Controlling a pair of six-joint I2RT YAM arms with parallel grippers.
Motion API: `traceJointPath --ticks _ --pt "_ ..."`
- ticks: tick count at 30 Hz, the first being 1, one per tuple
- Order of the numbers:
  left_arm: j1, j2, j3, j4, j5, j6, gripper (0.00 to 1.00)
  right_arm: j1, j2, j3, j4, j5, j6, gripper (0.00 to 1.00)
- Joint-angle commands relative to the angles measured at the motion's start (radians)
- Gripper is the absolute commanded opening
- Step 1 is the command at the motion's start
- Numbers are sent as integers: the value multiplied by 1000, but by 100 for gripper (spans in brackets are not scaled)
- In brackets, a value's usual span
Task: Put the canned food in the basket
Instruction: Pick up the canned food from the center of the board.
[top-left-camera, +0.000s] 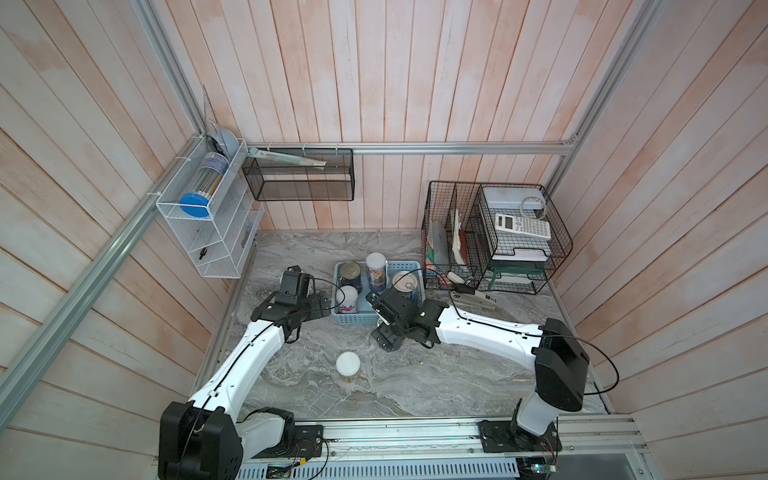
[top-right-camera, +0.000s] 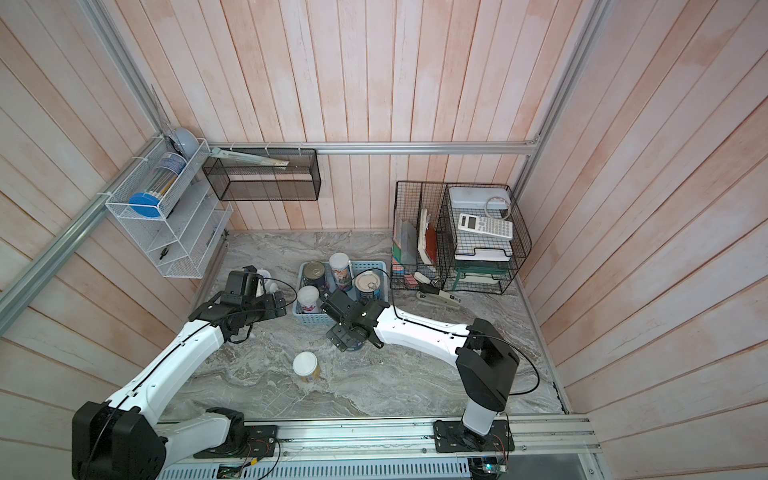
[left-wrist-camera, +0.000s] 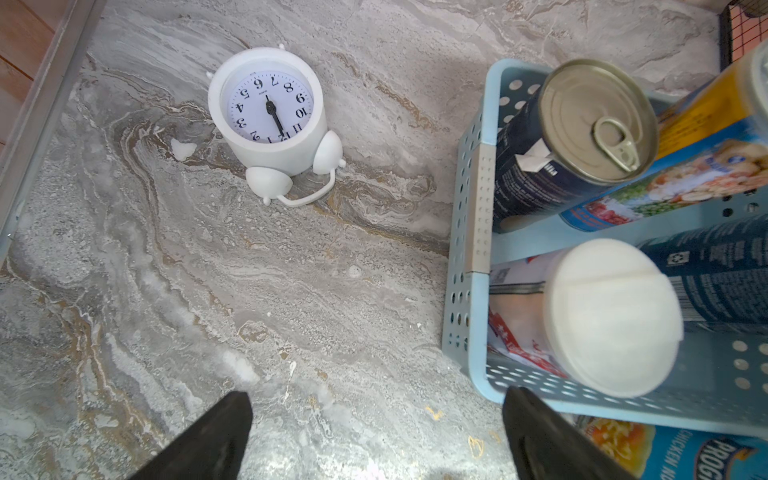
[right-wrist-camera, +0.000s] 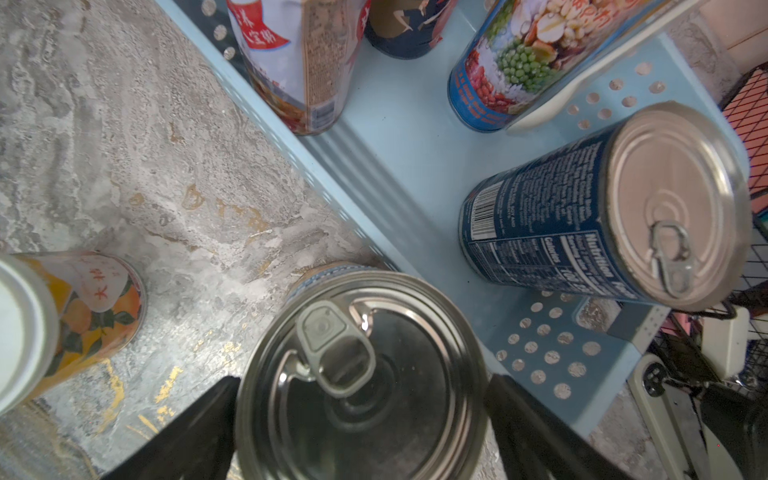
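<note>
The light blue basket (top-left-camera: 357, 320) stands mid-table and holds several cans: two silver-topped ones (top-left-camera: 350, 272) (top-left-camera: 405, 284) and two white-lidded ones (top-left-camera: 376, 266) (top-left-camera: 348, 297). Another silver-topped can (right-wrist-camera: 361, 365) stands on the table against the basket's near side. My right gripper (right-wrist-camera: 363, 382) is open above it, one finger on each side of its rim. A white-lidded can with an orange label (top-left-camera: 348, 365) stands alone nearer the front. My left gripper (left-wrist-camera: 378, 399) is open and empty over bare table, just left of the basket (left-wrist-camera: 465, 249).
A small white clock (left-wrist-camera: 270, 112) lies on the table left of the basket. Black wire racks (top-left-camera: 494, 237) with a calculator fill the back right, and a stapler (top-left-camera: 473, 297) lies before them. A white wire shelf (top-left-camera: 208, 224) and a black mesh rack (top-left-camera: 299, 178) hang on the walls.
</note>
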Motion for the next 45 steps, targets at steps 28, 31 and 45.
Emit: traceJointPath --ticks 28,31,45 --pt "5 5 -17 24 14 18 100 4 -21 -195 169 41 149 98" --pt "6 6 -18 26 14 19 100 -6 -13 -206 191 7 154 97" --pt "6 0 -23 31 11 22 100 -25 -8 -234 219 -54 161 72"
